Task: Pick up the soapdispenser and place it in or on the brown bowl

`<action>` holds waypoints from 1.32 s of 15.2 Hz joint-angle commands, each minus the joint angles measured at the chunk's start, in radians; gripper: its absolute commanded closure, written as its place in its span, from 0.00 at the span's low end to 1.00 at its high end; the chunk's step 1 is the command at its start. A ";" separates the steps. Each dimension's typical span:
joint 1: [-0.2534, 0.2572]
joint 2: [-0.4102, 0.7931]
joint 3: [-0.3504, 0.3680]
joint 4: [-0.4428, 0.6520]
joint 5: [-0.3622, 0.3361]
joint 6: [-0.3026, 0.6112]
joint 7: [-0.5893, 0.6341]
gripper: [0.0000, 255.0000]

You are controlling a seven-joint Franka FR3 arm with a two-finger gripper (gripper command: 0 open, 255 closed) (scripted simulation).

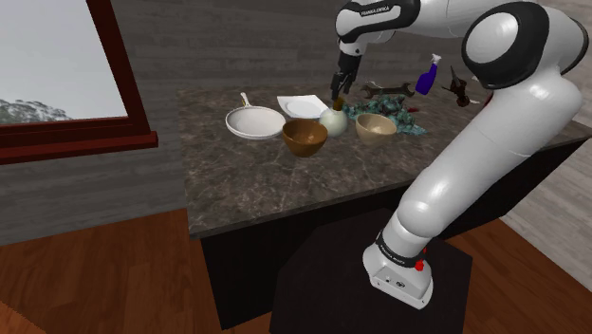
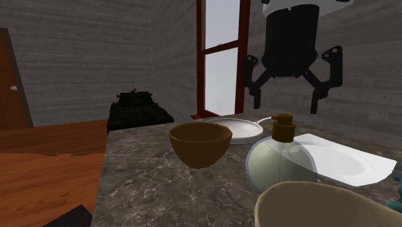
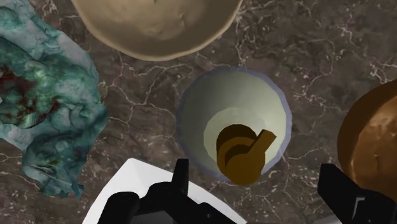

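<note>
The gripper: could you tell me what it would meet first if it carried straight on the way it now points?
Most likely the brown pump head of the soap dispenser: the gripper hangs open above it, pointing down at the countertop. How far off it hangs is hard to judge.

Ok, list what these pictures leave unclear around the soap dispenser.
- Brown bowl: wrist view, cut off by the picture's edge.
- Tan bowl: second exterior view, cut off by the lower edge.
- Dark items by the blue spray bottle: shoulder view, too small to name.
- White plate: wrist view, partly hidden by the open gripper.
</note>
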 commanded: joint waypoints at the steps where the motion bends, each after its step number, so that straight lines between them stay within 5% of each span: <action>1: -0.002 0.019 -0.007 -0.007 0.007 0.028 -0.011 0.00; 14: -0.003 0.039 -0.013 -0.063 0.014 0.102 -0.017 0.00; 15: -0.003 0.039 -0.013 -0.063 0.014 0.102 -0.017 1.00; 20: -0.003 0.039 -0.013 -0.063 0.014 0.102 -0.017 1.00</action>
